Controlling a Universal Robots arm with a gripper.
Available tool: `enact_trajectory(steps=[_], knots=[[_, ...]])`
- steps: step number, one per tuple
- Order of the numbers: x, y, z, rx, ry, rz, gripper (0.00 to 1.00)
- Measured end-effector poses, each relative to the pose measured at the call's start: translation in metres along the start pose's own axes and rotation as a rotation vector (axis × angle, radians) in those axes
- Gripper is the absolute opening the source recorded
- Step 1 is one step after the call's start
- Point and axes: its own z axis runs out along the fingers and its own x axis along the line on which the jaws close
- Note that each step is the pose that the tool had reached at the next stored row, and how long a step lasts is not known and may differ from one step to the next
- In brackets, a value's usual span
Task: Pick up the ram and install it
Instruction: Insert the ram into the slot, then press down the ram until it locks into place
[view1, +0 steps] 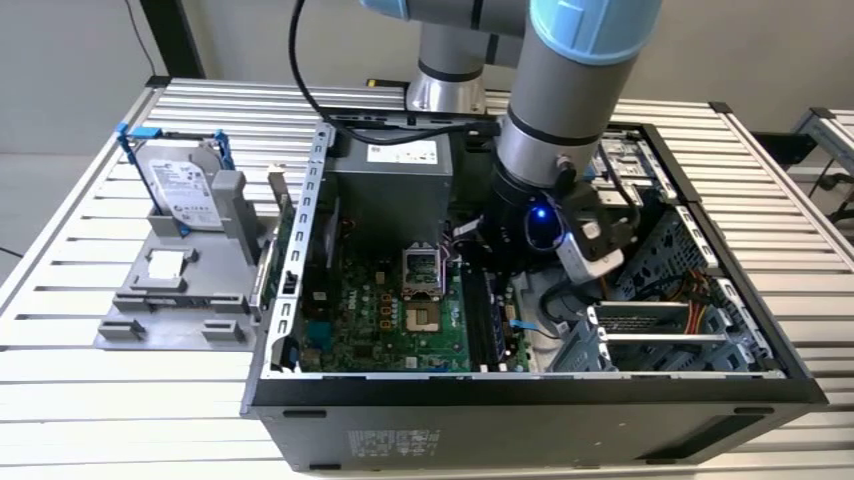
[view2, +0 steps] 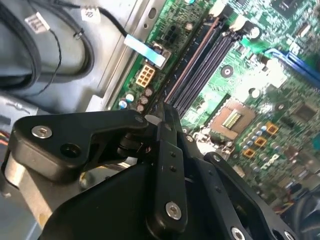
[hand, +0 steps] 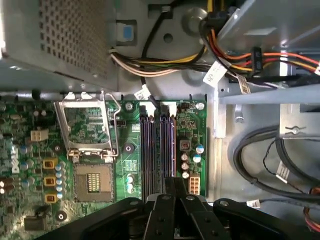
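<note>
Flanking claw (hand: 167, 192): cables (hand: 265, 160), motherboard (hand: 90, 150)

Exterior view: high, angled down from off the arm, takes in the whole open computer case (view1: 534, 385) on the slatted table (view1: 80, 270). Both wrist views: close inside the case, facing the motherboard (hand: 95, 150) past the gripper (hand: 170, 192). All three share its memory slots (view2: 200, 65).

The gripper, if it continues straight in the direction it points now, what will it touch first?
Most likely the black memory slots on the green motherboard: the gripper hangs directly over their middle in both wrist views. How much gap remains is unclear.
</note>
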Motion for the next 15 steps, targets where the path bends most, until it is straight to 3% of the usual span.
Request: enact_trajectory(steps=[15], knots=[[0.0000,-0.0001,-0.0028,-0.0053,-0.0057,-0.234,0.00]])
